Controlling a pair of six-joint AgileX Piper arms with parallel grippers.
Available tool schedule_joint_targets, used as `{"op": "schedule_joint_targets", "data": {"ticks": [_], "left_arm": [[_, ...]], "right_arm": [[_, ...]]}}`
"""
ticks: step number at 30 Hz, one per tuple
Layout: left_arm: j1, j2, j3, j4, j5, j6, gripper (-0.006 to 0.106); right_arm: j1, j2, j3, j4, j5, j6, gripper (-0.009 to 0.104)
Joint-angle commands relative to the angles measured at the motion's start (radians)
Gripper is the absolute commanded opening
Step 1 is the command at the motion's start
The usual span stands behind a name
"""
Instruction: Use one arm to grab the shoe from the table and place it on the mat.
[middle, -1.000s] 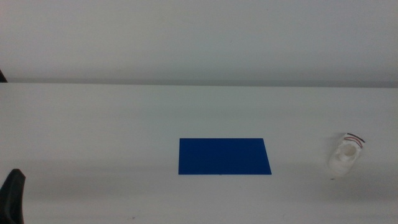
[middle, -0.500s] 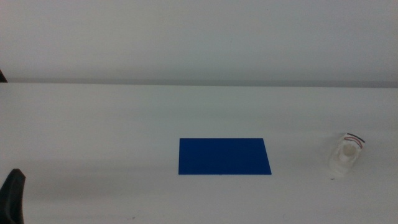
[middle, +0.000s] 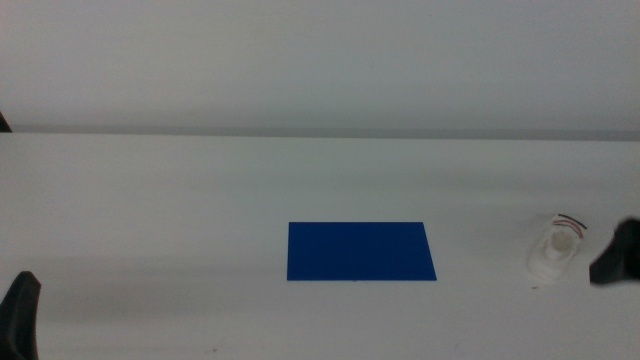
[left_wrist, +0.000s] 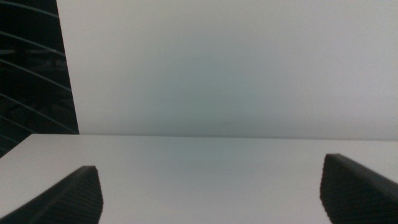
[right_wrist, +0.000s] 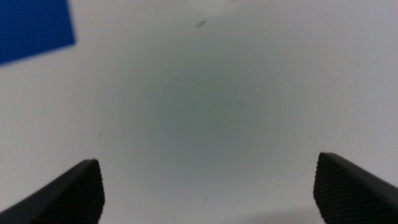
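The small white shoe (middle: 555, 248), with dark and red straps at its far end, lies on the white table (middle: 160, 200) at the right. The dark blue mat (middle: 360, 251) lies flat in the middle, well to the left of the shoe. My right gripper (middle: 617, 252) shows as a dark tip at the right edge, just right of the shoe and apart from it. Its jaws stand wide open (right_wrist: 206, 160) over bare table, with a corner of the mat (right_wrist: 31, 25) in that view and the shoe out of it. My left gripper (middle: 22, 315) waits at the bottom left, open (left_wrist: 210, 167).
The table's far edge (middle: 320, 133) meets a plain pale wall. A dark slatted area (left_wrist: 31, 68) stands beside the wall in the left wrist view.
The right gripper has come into the middle view from the right edge, close to the shoe. The shoe, the mat and the left gripper have not moved.
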Motion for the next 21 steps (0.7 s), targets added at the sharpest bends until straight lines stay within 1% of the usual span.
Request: {"op": "schedule_joint_targets", "data": {"ticks": [1, 5, 7, 11, 13, 15, 18, 21], "left_arm": [[0.004, -0.041, 0.043, 0.0, -0.017, -0.006, 0.094], [0.004, -0.041, 0.043, 0.0, -0.017, -0.006, 0.094], [0.004, -0.041, 0.043, 0.0, -0.017, -0.006, 0.094], [0.004, -0.041, 0.043, 0.0, -0.017, -0.006, 0.094], [0.004, -0.041, 0.043, 0.0, -0.017, -0.006, 0.094], [0.004, -0.041, 0.043, 0.0, -0.017, -0.006, 0.094], [0.004, -0.041, 0.043, 0.0, -0.017, -0.006, 0.094], [0.004, -0.041, 0.043, 0.0, -0.017, -0.006, 0.094]], "right_arm": [[-0.048, 0.107, -0.077, -0.043, 0.004, 0.041, 0.09], [-0.116, 0.266, -0.186, -0.143, -0.002, 0.195, 0.089], [-0.131, 0.336, -0.232, -0.161, -0.002, 0.226, 0.089], [-0.138, 0.467, -0.328, -0.15, 0.003, 0.277, 0.088], [-0.133, 0.521, -0.379, -0.15, 0.003, 0.295, 0.086], [-0.124, 0.571, -0.423, -0.137, 0.003, 0.315, 0.084], [-0.109, 0.64, -0.479, -0.137, 0.003, 0.348, 0.08], [-0.081, 0.682, -0.506, -0.15, -0.003, 0.376, 0.079]]}}
